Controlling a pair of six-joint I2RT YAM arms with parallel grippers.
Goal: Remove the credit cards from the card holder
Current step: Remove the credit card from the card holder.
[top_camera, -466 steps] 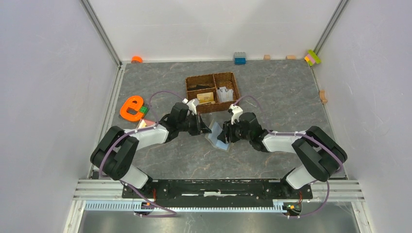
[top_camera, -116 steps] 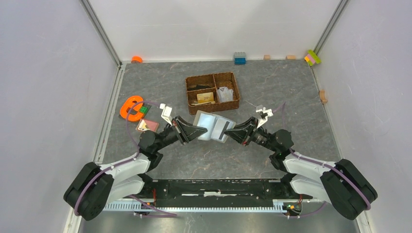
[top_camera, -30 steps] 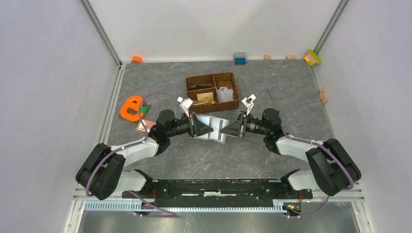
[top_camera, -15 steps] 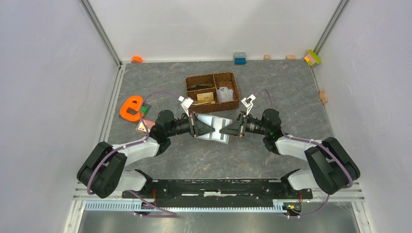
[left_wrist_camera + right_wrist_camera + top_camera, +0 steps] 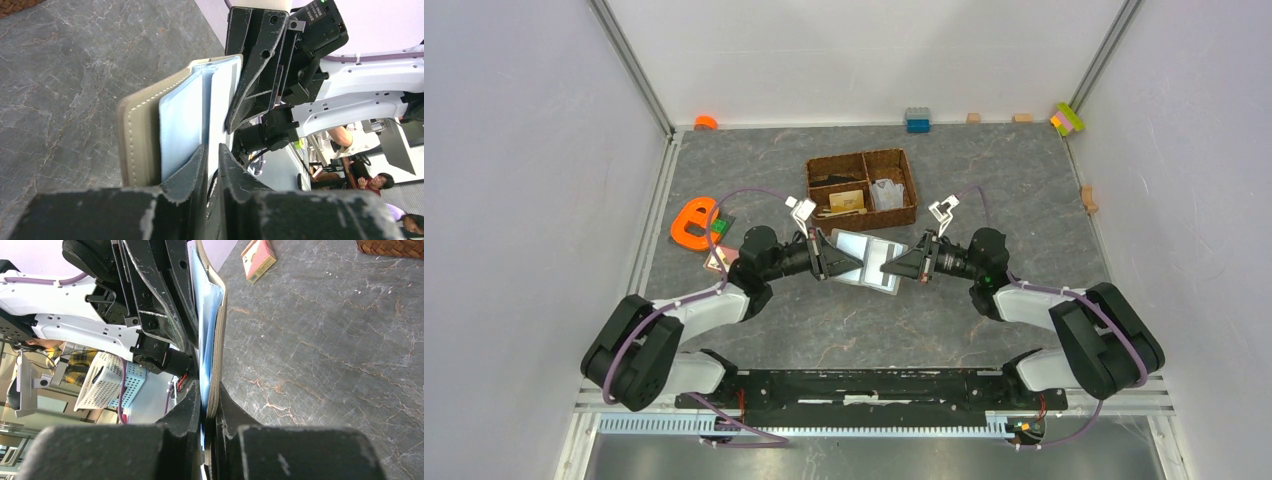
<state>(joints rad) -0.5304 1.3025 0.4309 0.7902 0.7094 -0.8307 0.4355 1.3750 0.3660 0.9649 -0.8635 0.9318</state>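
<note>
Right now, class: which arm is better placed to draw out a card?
Left, probably: the left gripper pinches an inner leaf of the card holder, the right gripper clamps its outer cover.

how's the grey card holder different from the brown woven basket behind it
The flat grey-olive folding card holder is pinched between the left hand and right hand, while the brown woven basket sits untouched on the table. The holder is open, showing silvery inside faces; the basket is walled and split into compartments. The holder looks smaller than the basket. Both are rectangular.
</note>
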